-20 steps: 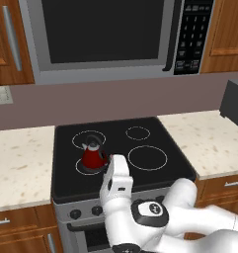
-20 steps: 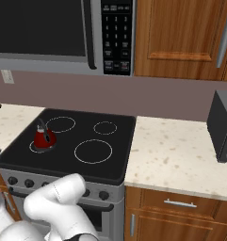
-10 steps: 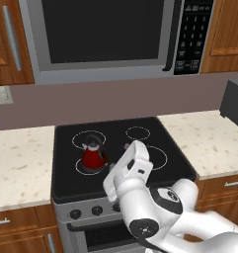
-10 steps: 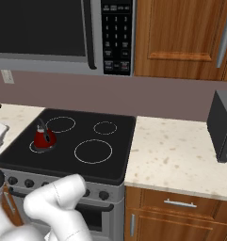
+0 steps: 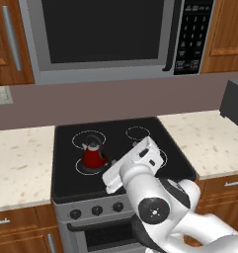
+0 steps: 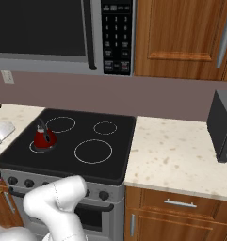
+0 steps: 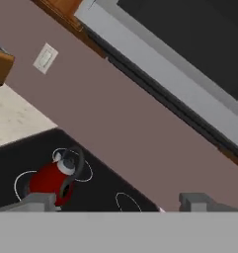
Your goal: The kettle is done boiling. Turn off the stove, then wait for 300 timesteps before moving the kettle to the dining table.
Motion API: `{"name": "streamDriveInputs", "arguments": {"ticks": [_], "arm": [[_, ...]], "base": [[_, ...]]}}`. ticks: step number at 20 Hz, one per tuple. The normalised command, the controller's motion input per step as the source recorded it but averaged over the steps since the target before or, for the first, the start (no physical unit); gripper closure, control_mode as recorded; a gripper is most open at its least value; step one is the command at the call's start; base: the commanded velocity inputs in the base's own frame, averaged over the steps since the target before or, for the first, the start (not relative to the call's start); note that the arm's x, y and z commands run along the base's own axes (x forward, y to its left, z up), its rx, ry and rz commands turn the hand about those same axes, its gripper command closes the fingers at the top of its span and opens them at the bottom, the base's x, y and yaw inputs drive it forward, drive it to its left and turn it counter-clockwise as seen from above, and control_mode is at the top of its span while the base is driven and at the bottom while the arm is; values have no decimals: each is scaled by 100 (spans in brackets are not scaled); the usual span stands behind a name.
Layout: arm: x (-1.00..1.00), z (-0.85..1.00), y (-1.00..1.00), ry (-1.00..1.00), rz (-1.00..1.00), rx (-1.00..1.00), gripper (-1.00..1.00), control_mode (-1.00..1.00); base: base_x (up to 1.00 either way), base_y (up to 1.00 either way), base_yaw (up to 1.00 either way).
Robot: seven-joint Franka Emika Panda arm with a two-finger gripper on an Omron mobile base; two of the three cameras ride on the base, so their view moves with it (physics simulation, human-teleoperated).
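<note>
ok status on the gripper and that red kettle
Gripper open, empty, over the black glass stove. Small red cone-shaped kettle upright on front-left burner ring, untouched. Nothing between gripper and kettle.

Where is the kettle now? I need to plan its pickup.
The kettle stands on the stove's front left burner ring, just left of the open gripper.

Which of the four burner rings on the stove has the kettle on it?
The front left ring, nearest the knobs; the red kettle stands on it, the other three are bare.
</note>
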Motion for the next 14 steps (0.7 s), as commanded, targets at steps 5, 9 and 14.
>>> {"name": "streamDriveInputs", "arguments": {"ticks": [5, 9, 14], "arm": [[0, 9, -27, 11, 1, 29, -100, -100], [1, 4, -29, 13, 2, 25, -100, -100], [12, 0, -24, 16, 2, 19, -100, -100]], "base": [[0, 0, 0], [0, 0, 0], [0, 0, 0]]}}
